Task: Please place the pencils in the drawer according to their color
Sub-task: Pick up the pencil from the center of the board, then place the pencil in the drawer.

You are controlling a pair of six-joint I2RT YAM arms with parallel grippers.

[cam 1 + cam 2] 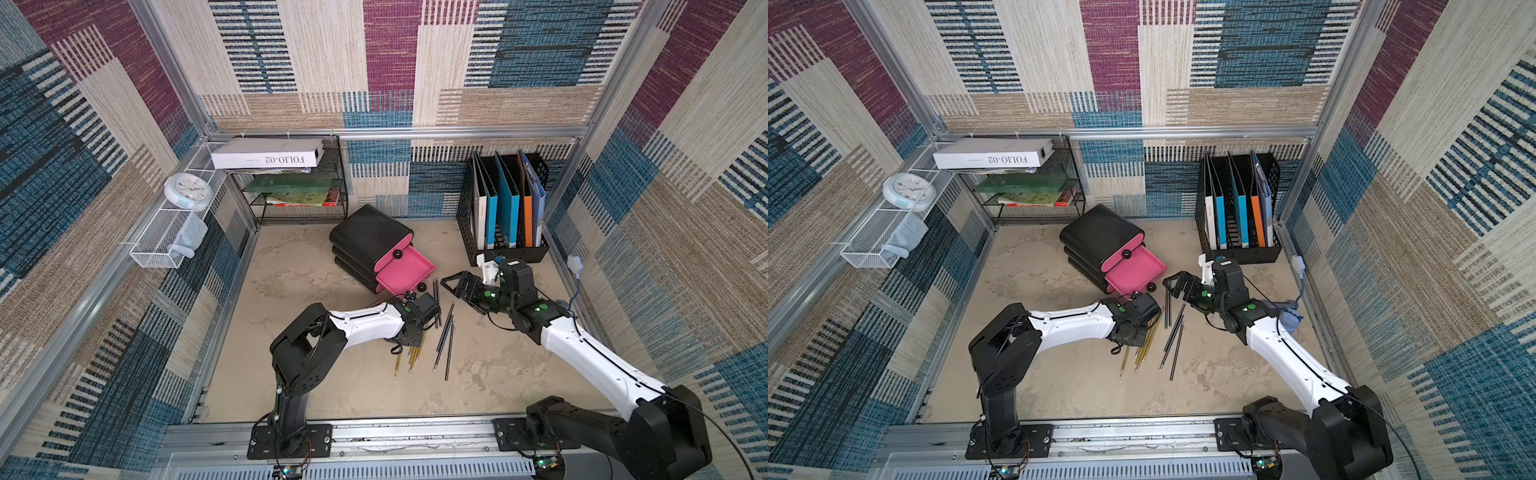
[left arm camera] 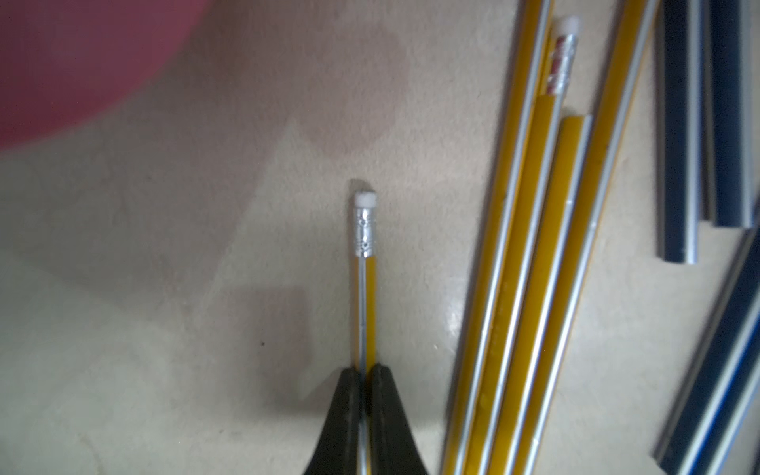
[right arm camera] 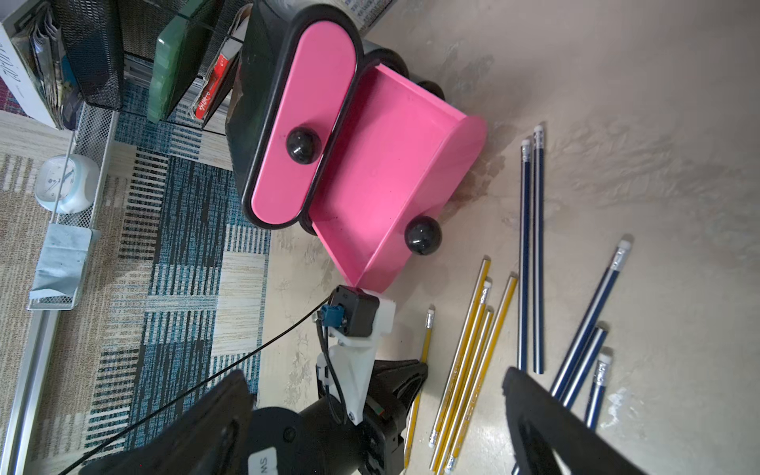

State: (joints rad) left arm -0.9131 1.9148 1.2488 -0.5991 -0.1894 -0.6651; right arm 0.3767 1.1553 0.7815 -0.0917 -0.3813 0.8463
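My left gripper (image 2: 365, 370) is shut on a yellow pencil (image 2: 366, 296) with a white eraser end, low over the tabletop. Several more yellow pencils (image 1: 415, 353) (image 2: 534, 288) lie beside it, and dark navy pencils (image 1: 446, 336) (image 3: 534, 267) are scattered just to the right. The drawer (image 1: 428, 266) (image 3: 464, 164) is pink, pulled out of a black unit, and nothing shows inside it; the drawer above is pushed in. My right gripper (image 1: 451, 286) (image 3: 374, 372) hovers open right of the drawer, above the navy pencils, holding nothing.
A black file holder with folders (image 1: 505, 212) stands at the back right. At the back left is a mesh shelf with books (image 1: 299, 187), with a white box (image 1: 266, 153) on top. A clock (image 1: 187, 191) and a wire basket (image 1: 166, 241) hang on the left wall.
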